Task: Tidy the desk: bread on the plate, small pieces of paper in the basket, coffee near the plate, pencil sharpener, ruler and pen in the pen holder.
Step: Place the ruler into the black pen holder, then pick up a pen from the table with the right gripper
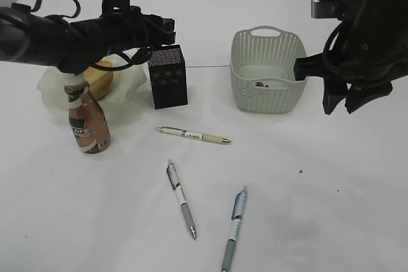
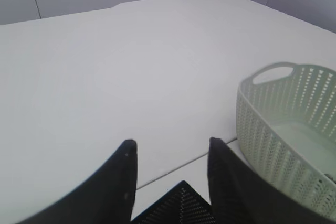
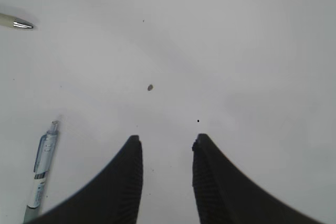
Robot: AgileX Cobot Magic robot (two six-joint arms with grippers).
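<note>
Right now my left gripper (image 2: 169,150) hangs just above the black pen holder (image 1: 168,76), fingers parted with nothing between them. My right gripper (image 3: 167,146) hovers over bare desk (image 1: 331,189), also parted and holding nothing. Bread (image 1: 99,79) sits on the green plate (image 1: 51,90), with the coffee (image 1: 88,121) standing just in front. Three pens lie loose: a cream one (image 1: 194,135), a white-grey one (image 1: 181,198) and a blue-grey one (image 1: 234,227). Right of the holder stands the basket (image 1: 266,71), with small scraps inside.
</note>
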